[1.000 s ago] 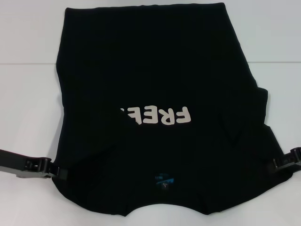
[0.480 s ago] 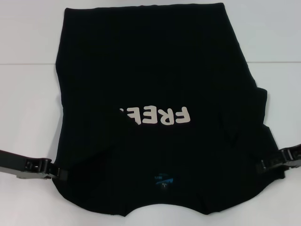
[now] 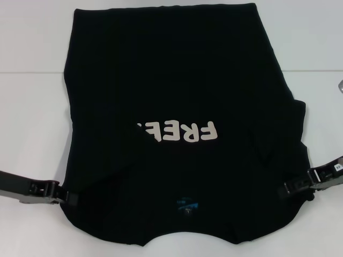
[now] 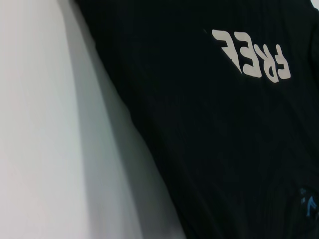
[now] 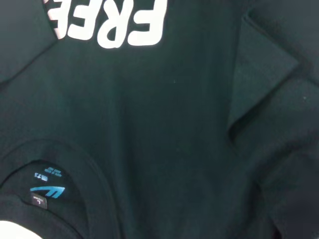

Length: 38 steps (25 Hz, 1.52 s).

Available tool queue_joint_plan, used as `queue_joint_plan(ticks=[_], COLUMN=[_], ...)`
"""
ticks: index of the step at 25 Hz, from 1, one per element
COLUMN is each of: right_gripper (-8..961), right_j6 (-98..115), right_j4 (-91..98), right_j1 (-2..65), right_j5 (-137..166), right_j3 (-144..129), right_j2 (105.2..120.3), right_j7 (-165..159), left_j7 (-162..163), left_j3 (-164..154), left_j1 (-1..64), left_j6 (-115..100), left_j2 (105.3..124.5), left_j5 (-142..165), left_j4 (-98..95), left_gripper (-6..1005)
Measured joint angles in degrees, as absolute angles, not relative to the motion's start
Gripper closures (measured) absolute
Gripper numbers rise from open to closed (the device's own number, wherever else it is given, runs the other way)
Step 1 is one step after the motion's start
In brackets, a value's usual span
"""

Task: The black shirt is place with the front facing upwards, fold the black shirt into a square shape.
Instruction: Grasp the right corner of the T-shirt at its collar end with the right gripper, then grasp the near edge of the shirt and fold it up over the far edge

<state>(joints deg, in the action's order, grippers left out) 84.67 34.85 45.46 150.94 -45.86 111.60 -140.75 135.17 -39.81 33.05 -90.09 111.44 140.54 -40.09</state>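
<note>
The black shirt (image 3: 171, 80) lies spread on the white table with its collar toward me. A fold on its left side covers the end of the cream lettering (image 3: 182, 131). The blue neck label (image 3: 186, 204) shows near the front edge. My left gripper (image 3: 68, 199) is at the shirt's front left edge, low on the table. My right gripper (image 3: 286, 191) reaches in over the shirt's front right part, below a creased sleeve fold (image 3: 262, 144). The left wrist view shows the shirt (image 4: 209, 139) and its lettering (image 4: 254, 57). The right wrist view shows the shirt (image 5: 174, 124) and its label (image 5: 47, 189).
The white table (image 3: 32, 118) shows bare on both sides of the shirt and beside it in the left wrist view (image 4: 40, 124). A small grey object (image 3: 340, 85) sits at the far right edge. The shirt's far hem reaches the top of the head view.
My right gripper has moved inward, to the left, from the shirt's right edge onto the cloth. The left gripper has hardly moved, but the shirt's front right edge has shifted inward.
</note>
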Motion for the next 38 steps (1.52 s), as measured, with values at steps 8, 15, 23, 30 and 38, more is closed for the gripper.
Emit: queue_joint_plan(ticks=[8,15,23,30,38], right_gripper=[133,418,749,897,896], right_j6=[84.52,84.75,85.66,96.77,109.87], right_j4=[35.68,35.72,36.02,37.9,37.98], right_j1=[45.64,45.78,45.88,45.26,42.48], right_j5=[151.35,151.35,151.35,153.0,163.62], right_j3=[-47.56,-48.12,-48.26,-50.05,-50.07], right_j2=[111.92,111.67,111.17,109.25,111.43], right_j7=[-140.63,-140.98,-140.34,-134.65,-122.18], left_j7=[135.12,135.1,134.84,129.52,125.74], left_j3=[-39.81,-39.39,-38.77,-37.07,-39.82], left_j1=[33.05,33.2,33.79,35.76,35.75], left_j6=[-90.16,-90.23,-92.3,-104.69,-117.69], left_j2=[111.45,111.41,111.06,107.49,106.35], left_j5=[140.54,140.47,140.45,140.57,143.75], left_j4=[-40.08,-39.95,-39.16,-32.33,-28.37], left_gripper=[954,954,953,953,953])
